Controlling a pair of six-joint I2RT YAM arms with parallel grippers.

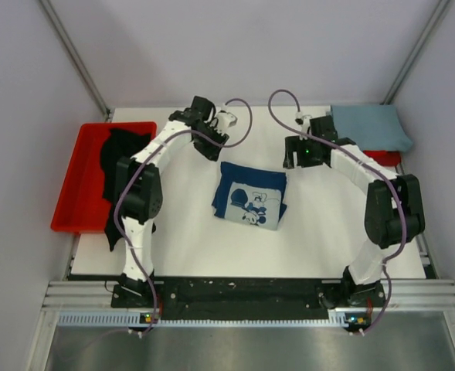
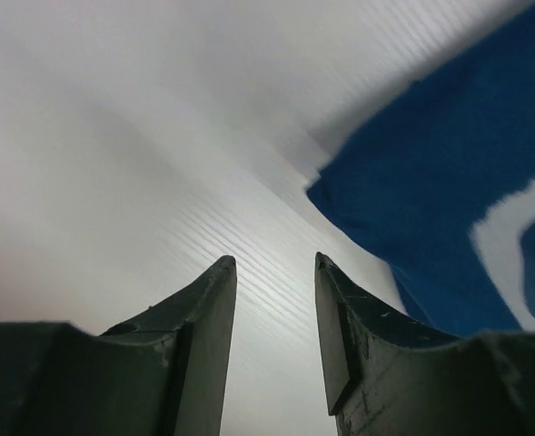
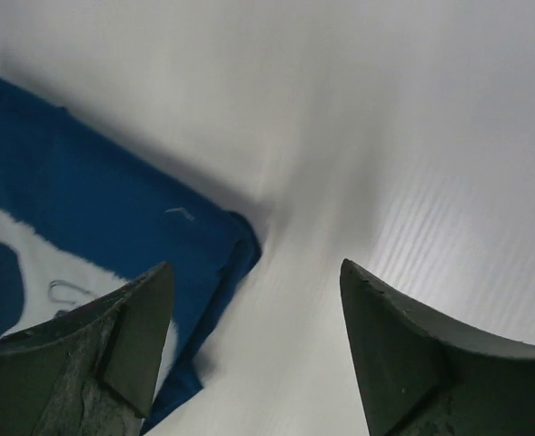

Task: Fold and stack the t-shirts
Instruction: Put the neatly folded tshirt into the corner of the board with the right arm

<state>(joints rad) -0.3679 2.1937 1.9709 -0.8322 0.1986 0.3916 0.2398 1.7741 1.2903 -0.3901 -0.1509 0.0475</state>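
A folded navy t-shirt [image 1: 250, 195] with a white print lies in the middle of the table. My left gripper [image 1: 211, 148] hovers off its back left corner, open and empty. In the left wrist view only bare table shows between the left gripper [image 2: 274, 259] fingers, with the navy t-shirt [image 2: 449, 200] to the right. My right gripper [image 1: 294, 159] stands off the shirt's back right corner, open and empty. The right wrist view shows the right gripper [image 3: 256, 266] with the navy t-shirt [image 3: 113, 209] corner ahead, between its fingertips. A black t-shirt [image 1: 123, 166] lies crumpled in the red tray [image 1: 76, 193]. A folded pale grey-blue t-shirt [image 1: 370, 126] rests at the back right.
The red tray sits along the table's left edge, and the black shirt spills over its near rim. A bit of red plastic [image 1: 383, 157] shows under the grey-blue shirt at the right. Grey walls close in the back and both sides.
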